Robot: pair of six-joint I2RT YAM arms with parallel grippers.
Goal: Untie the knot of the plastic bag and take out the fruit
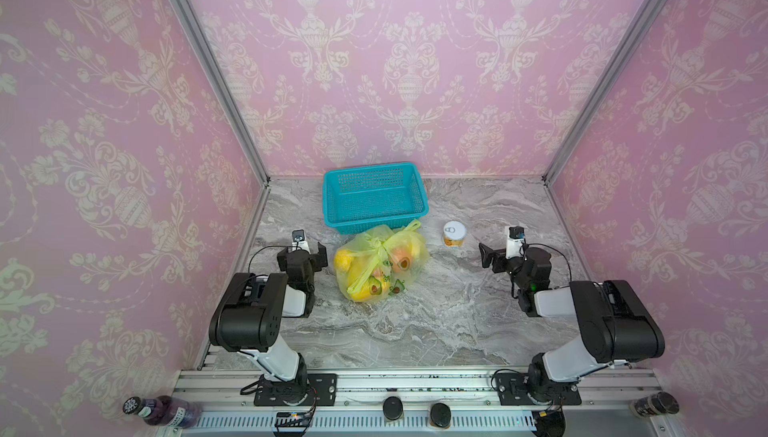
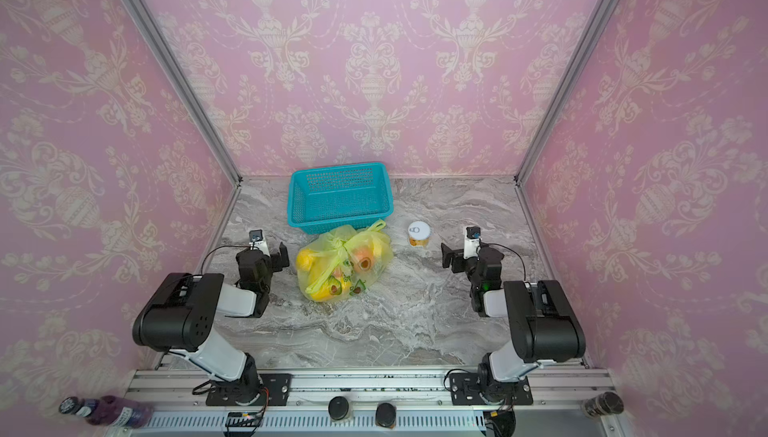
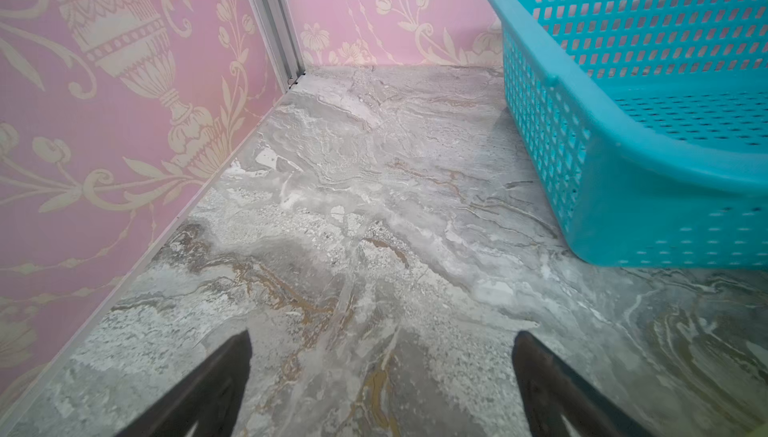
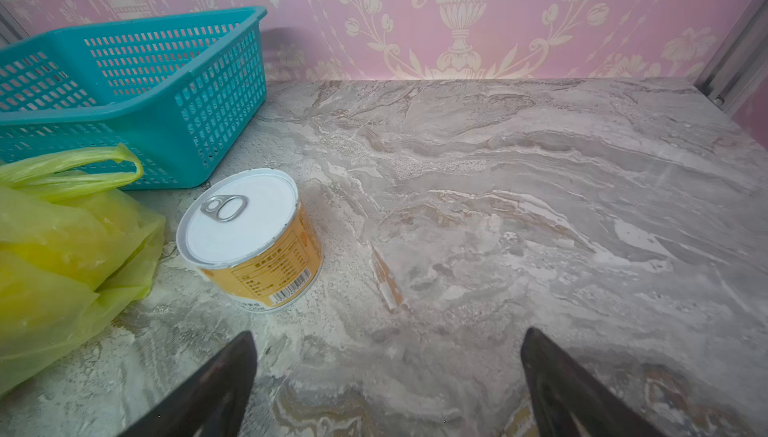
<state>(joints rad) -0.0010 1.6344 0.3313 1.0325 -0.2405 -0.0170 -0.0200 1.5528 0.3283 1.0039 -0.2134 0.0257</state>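
Plainly, neither claw holds anything: the left gripper (image 3: 381, 334) and the right gripper (image 4: 389, 331) each show their two dark fingers spread wide over bare marble. In both top views the plastic bag (image 1: 380, 264) sits at the middle of the frame, tied shut. The knot (image 1: 376, 244) is on its top and the fruit (image 1: 344, 259) shows through the film as yellow and orange lumps.

The likeliest trouble is the film itself. It looks thin, so a pull on the wrong strip would probably cinch the knot tighter or tear the handle. A one-sided tug could also drag the whole bag, since nothing pins it down.

Room is tight above the bag, where a handle loop seems to reach the front wall of the teal basket (image 1: 374, 225). A can (image 1: 453, 234) stands to the bag's upper right, between it and the right gripper. A sweep inward from that side could tip it.

The left gripper is just beside the bag's left flank, with the pink wall close behind it. The table (image 1: 415, 322) is bare below the bag down to the metal rail. Loose fruit could roll that way.
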